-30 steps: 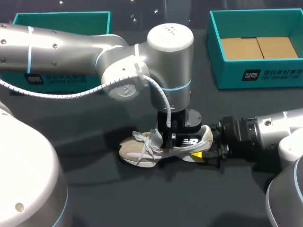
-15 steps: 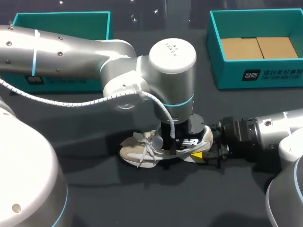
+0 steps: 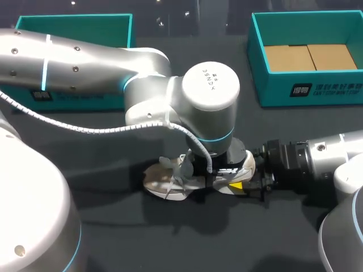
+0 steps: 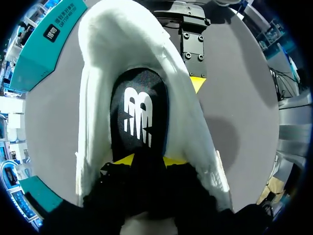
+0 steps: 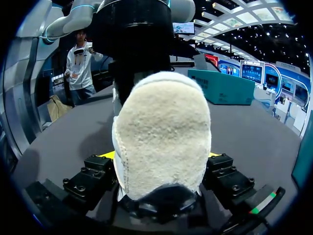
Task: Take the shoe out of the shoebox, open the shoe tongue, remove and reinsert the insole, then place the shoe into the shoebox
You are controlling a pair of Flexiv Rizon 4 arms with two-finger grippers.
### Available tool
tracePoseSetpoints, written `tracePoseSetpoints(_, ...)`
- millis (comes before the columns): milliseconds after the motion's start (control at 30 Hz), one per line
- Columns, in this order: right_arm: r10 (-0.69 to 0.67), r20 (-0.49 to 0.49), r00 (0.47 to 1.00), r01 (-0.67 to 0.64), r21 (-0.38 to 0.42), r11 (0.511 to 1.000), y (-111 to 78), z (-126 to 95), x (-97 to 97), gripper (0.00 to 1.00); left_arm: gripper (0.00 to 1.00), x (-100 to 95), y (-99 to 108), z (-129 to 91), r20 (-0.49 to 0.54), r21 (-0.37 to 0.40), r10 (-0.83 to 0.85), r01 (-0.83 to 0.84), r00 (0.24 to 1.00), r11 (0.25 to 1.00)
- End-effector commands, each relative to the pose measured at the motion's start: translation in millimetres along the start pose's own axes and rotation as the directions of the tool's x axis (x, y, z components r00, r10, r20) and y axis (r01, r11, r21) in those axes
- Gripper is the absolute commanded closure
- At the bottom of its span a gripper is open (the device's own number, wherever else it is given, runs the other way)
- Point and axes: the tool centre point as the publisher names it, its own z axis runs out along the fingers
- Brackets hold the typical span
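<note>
A beige and white sneaker [image 3: 169, 180] lies on the dark table, toe to the left. My left arm comes over it from above, and its gripper [image 3: 209, 174] is down inside the shoe's opening. In the left wrist view the gripper [image 4: 147, 160] has its yellow tips slightly apart, open, on the black insole [image 4: 139, 110] between the white collar walls [image 4: 95, 98]. My right gripper [image 3: 243, 185] holds the heel from the right. In the right wrist view the suede heel [image 5: 164, 127] fills the gap of that gripper [image 5: 159, 155], with both fingers against its sides.
A teal shoebox [image 3: 266, 85] with a cardboard bottom stands at the back right. A second teal box [image 3: 74, 22] stands at the back left, partly behind my left arm. Bare table lies in front of the shoe.
My left wrist has moved lower and a little right, sinking its gripper deeper into the shoe. The shoe and my right gripper have stayed put.
</note>
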Motion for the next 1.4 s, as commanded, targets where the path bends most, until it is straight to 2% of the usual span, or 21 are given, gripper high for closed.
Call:
tracePoseSetpoints(33,0.0,0.001,1.0,0.0,0.002,1.0,1.9,0,0.5,1.0,0.85,-9.4,-5,19,0.007,-0.02,-0.008,0.008,1.0,1.0)
tracePoseSetpoints(167,0.0,0.001,1.0,0.0,0.002,1.0,1.9,0,0.5,1.0,1.0,-13.2,-3,20,0.008,-0.022,-0.016,0.016,1.0,1.0)
tracePoseSetpoints(367,0.0,0.001,1.0,0.0,0.002,1.0,1.9,0,0.5,1.0,1.0,-16.8,1,19,0.003,-0.009,-0.034,0.034,0.999,0.999)
tracePoseSetpoints(767,0.0,0.001,1.0,0.0,0.002,1.0,1.9,0,0.5,1.0,1.0,-19.3,20,-8,-0.122,0.132,-0.091,0.107,0.988,0.985)
tracePoseSetpoints(1133,0.0,0.001,1.0,0.0,0.002,1.0,1.9,0,0.5,1.0,1.0,-15.5,20,-27,-0.235,0.216,-0.062,0.115,0.97,0.97)
tracePoseSetpoints(1400,0.0,0.001,1.0,0.0,0.002,1.0,1.9,0,0.5,1.0,1.0,-4.7,17,-39,-0.245,0.268,-0.029,0.097,0.969,0.959)
